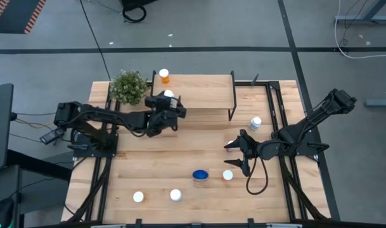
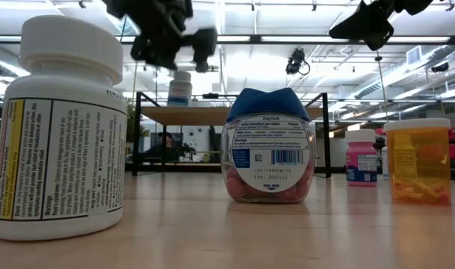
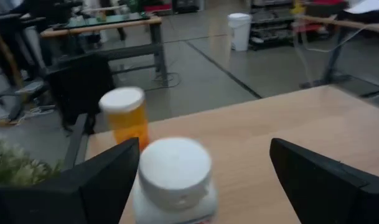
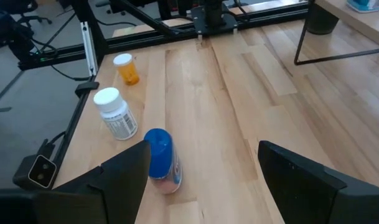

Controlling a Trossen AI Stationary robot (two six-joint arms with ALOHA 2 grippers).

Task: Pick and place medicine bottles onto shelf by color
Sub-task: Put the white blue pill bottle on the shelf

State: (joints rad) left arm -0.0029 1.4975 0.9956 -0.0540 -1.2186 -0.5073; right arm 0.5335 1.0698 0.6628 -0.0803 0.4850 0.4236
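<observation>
The shelf (image 1: 199, 92) stands at the table's far middle. An orange bottle (image 1: 164, 76) stands on its far left corner and shows in the left wrist view (image 3: 128, 118). A white-capped bluish-white bottle (image 1: 169, 95) stands upright on the shelf nearer the front. My left gripper (image 1: 170, 101) is open. Its fingers (image 3: 108, 177) stand on either side of this bottle (image 3: 175, 174); whether one touches it cannot be told. My right gripper (image 1: 234, 156) is open and empty above the table at the right. A blue-lidded bottle (image 4: 159, 158) stands ahead of it.
A white bottle (image 1: 255, 122) stands right of the shelf. A small bottle (image 1: 227, 175) and the blue-lidded one (image 1: 200, 175) stand near my right gripper. Two more bottles (image 1: 175, 195) (image 1: 139, 197) stand by the near edge. A potted plant (image 1: 129, 87) stands left of the shelf.
</observation>
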